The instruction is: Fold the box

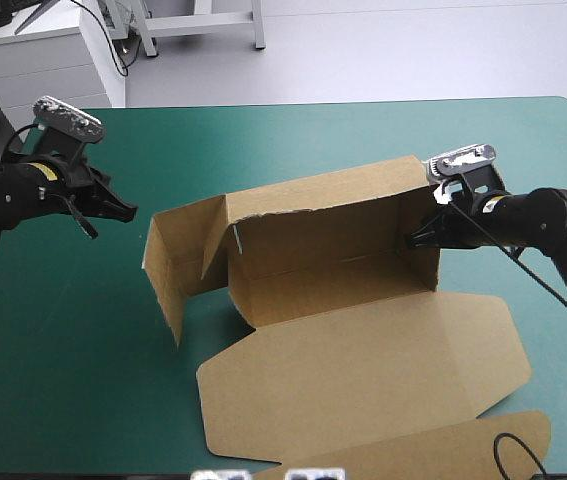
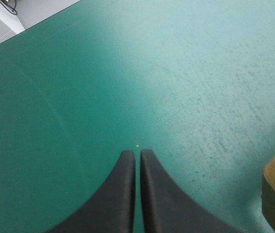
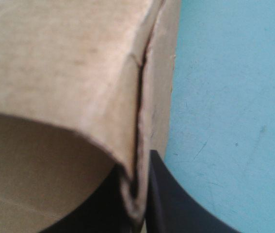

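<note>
The box [image 1: 333, 270] stands in the middle of the teal-green cover [image 1: 293, 130], half raised: the long back wall and both end walls are up, and the lid lies flat toward the near edge. Only the high view shows this whole shape.

The right gripper [image 1: 415, 238] is at the box's right end wall. Its wrist view shows what the high view cannot: its black fingers [image 3: 176, 204] are clamped on a doubled edge of brown board. That close view is blurred and shows little else of the box.

The left gripper [image 1: 128, 211] hangs to the left of the box, apart from it. Its wrist view shows its fingers [image 2: 122, 194] pressed together over bare cover, with only a corner of board off to one side.

The lid's nearest flap is cut off at the high view's bottom edge.
</note>
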`<state>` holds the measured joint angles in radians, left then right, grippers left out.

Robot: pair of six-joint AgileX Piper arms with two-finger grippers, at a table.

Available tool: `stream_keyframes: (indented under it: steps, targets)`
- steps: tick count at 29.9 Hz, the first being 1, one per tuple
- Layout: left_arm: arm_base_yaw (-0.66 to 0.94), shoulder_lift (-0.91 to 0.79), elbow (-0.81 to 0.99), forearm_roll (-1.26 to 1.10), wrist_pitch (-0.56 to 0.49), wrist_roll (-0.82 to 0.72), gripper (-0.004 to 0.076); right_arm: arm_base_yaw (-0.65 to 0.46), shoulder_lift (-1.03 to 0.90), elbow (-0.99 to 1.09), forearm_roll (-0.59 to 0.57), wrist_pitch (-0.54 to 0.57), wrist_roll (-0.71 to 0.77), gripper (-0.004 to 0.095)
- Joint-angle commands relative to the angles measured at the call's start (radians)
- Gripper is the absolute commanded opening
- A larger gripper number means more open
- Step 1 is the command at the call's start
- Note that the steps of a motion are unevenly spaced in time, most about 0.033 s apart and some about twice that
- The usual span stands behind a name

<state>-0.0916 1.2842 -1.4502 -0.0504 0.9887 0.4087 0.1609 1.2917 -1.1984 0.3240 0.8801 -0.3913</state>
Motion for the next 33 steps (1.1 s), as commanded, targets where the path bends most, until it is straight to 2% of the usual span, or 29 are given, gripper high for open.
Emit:
stream_keyframes:
  steps: [1, 4, 14, 19, 28, 30, 33]
  targets:
    - [0.038, -0.047, -0.029, -0.035, -0.047, 0.008, 0.0018, 0.000, 0.023, -0.062, -0.011, 0.089, 0.039, -0.0019]
    - [0.047, -0.078, -0.009, -0.038, -0.044, 0.008, 0.0016, 0.000, 0.086, -0.093, -0.011, 0.138, 0.046, -0.0019]
    - [0.047, -0.188, 0.214, -0.009, -0.140, 0.010, 0.0016, 0.000, 0.284, -0.240, -0.063, 0.157, 0.137, -0.0019]
    - [0.047, -0.229, 0.315, -0.016, -0.169, -0.050, 0.0016, 0.000, 0.392, -0.338, -0.093, 0.195, 0.168, -0.0019]
    - [0.047, -0.245, 0.336, -0.015, -0.197, -0.056, 0.0016, 0.000, 0.531, -0.462, -0.107, 0.231, 0.203, -0.0012]
    - [0.047, -0.245, 0.336, -0.015, -0.198, -0.056, 0.0016, 0.000, 0.543, -0.468, -0.109, 0.237, 0.203, 0.0017]
    - [0.047, -0.245, 0.336, -0.010, -0.200, -0.080, 0.0016, 0.000, 0.542, -0.478, -0.112, 0.251, 0.192, 0.0152]
